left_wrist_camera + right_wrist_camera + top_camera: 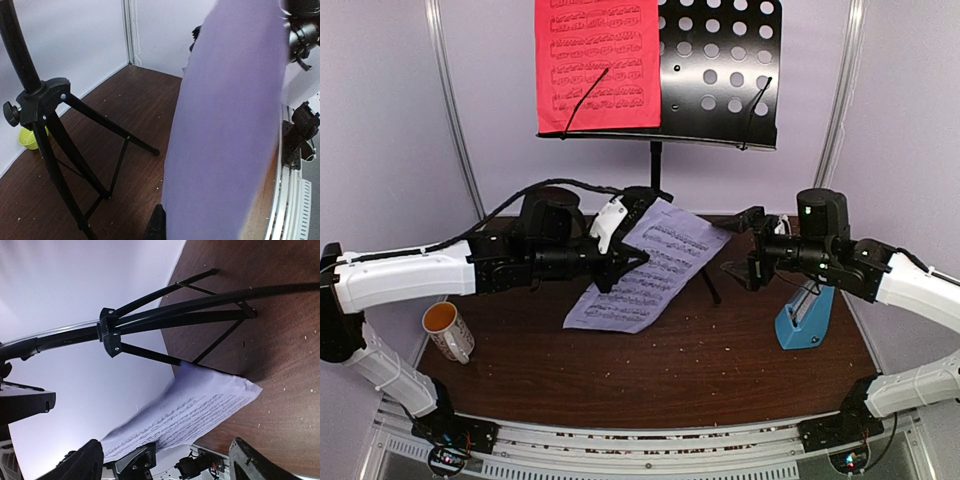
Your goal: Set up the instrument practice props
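Left gripper (pixel 623 263): jaws together, clamped on the light purple printed music sheet (pixel 655 265); one dark finger (pixel 156 224) shows at the sheet's lower edge in the left wrist view.
Light purple sheet: tilted, over the middle of the dark brown wooden worktop (pixel 720 370), upper end toward the far edge, a corner (pixel 252 387) close to the tripod legs; whether it touches the wood, I cannot tell.
Right gripper (pixel 752 252): jaws wide apart, holding nothing, just right of the sheet.
Black perforated-metal music stand (pixel 720 60): upright at the middle of the far edge on its tripod (pixel 45 100).
Red printed music sheet (pixel 598 62): on the left half of the stand's desk, bottom edge on the ledge.
Small blue pyramid metronome (pixel 805 322): near the right edge, partly under the right arm.
White patterned mug (pixel 448 330): at the left edge.
Small green bowl (pixel 27 137): beside the wall, behind the tripod.
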`<control>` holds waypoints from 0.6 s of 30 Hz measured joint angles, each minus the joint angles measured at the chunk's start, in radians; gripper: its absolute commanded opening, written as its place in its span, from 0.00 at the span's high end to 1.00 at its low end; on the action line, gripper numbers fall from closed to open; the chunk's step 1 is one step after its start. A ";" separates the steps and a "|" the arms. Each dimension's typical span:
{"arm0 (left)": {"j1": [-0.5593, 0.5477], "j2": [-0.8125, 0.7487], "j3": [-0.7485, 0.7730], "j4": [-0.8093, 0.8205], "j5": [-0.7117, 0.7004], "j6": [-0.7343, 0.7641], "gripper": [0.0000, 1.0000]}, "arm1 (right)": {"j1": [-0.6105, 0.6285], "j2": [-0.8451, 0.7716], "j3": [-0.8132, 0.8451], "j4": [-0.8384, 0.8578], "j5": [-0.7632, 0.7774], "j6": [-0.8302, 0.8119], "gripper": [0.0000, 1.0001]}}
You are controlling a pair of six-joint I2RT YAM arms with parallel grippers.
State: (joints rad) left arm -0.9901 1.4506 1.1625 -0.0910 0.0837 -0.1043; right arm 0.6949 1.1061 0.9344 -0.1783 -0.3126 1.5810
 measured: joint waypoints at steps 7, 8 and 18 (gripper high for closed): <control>0.018 -0.031 -0.034 0.039 0.157 -0.064 1.00 | -0.027 -0.010 -0.016 0.072 -0.006 -0.230 0.10; 0.020 -0.034 -0.038 0.039 0.171 -0.070 1.00 | -0.029 -0.011 -0.013 0.069 -0.006 -0.262 0.10; 0.051 -0.100 -0.063 0.057 0.266 -0.111 1.00 | -0.033 -0.092 -0.029 0.068 -0.027 -0.642 0.04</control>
State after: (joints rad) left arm -0.9390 1.3502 1.0996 -0.0338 0.3500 -0.2153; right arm 0.6621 1.0142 0.9051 -0.1104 -0.3401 0.9390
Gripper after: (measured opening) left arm 0.007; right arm 0.930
